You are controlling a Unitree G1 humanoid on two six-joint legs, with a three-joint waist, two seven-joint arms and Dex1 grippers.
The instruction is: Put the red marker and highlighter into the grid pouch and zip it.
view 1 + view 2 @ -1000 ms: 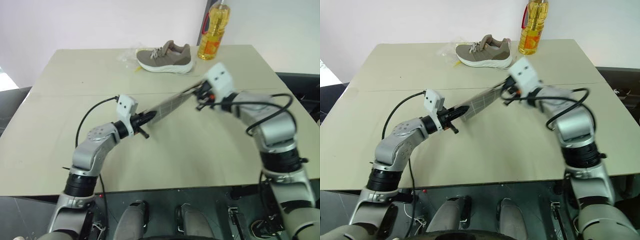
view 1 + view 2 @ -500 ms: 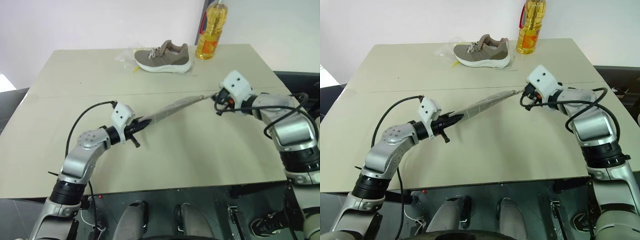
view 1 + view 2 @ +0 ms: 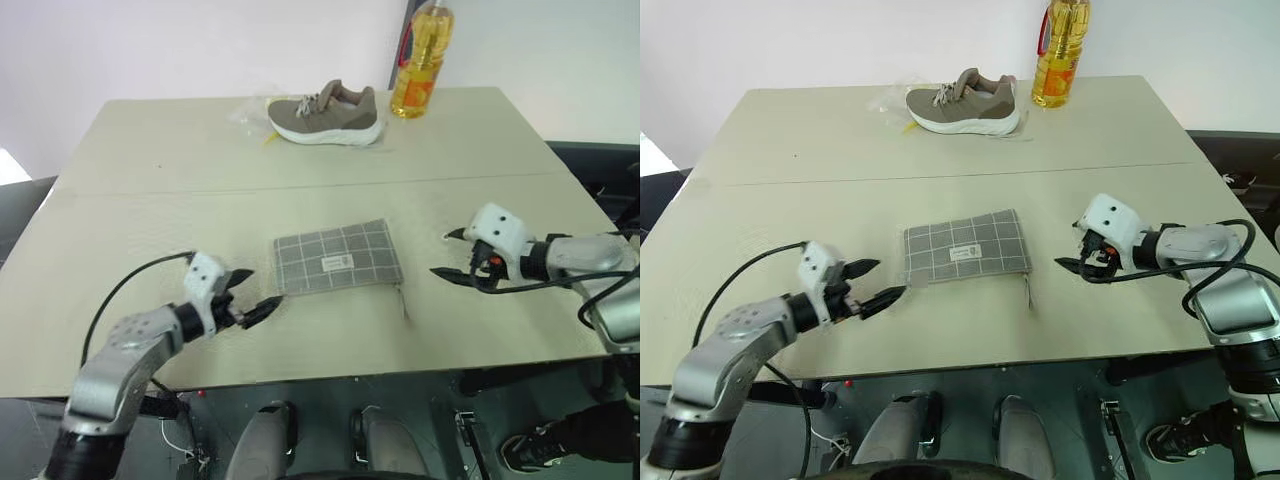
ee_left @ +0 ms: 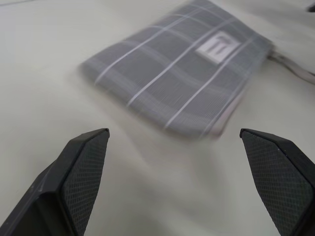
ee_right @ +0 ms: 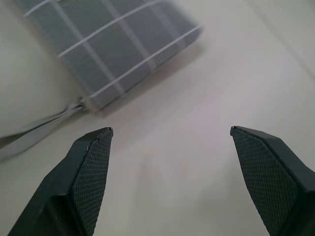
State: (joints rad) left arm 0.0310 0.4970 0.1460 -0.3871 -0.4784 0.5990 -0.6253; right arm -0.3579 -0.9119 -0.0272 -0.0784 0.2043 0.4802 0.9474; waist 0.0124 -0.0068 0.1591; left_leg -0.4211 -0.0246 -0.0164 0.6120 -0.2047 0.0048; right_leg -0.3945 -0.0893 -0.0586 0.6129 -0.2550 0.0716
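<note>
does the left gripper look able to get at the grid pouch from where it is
Probably yes. The left gripper is open, its fingertips just short of the near left corner of the grid pouch, which lies flat on the table with nothing between them.

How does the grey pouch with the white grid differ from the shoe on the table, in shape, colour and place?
The flat rectangular grey fabric pouch with white grid lines lies thin against the beige table; the taupe lace-up shoe with a white sole stands tall and rounded. The pouch is near the table's middle; the shoe sits at the far edge. The pouch bears a white label; the shoe has laces. Both rest untouched.
</note>
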